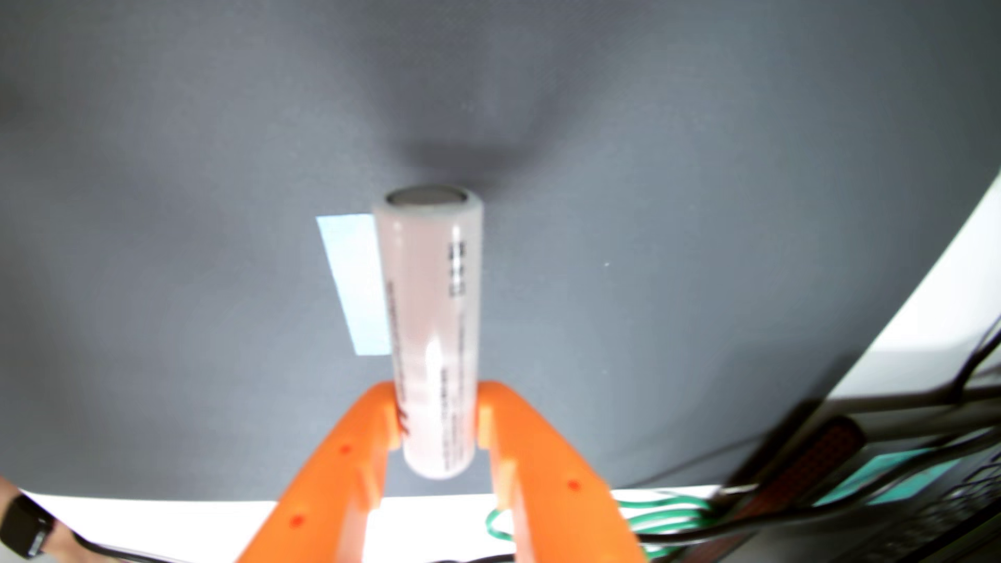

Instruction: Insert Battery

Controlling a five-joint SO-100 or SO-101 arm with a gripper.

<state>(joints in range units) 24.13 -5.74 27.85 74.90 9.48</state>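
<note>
In the wrist view a pale pink-white cylindrical battery (pixel 433 325) with dark print along its side stands lengthwise up the middle of the frame, its grey metal end facing away. My orange gripper (pixel 437 417) is shut on the battery's near end, one finger pressing each side. The battery hangs above a dark grey mat (pixel 677 243). A light blue rectangle of tape or paper (pixel 352 281) lies on the mat just left of and behind the battery. No battery holder shows in this view.
The mat's edge and a white table surface (pixel 931 303) curve along the right and bottom. Black cables, green wires (pixel 661 514) and dark electronics (pixel 812 465) sit at the bottom right. A wrist with a black watch (pixel 24 525) shows at the bottom left.
</note>
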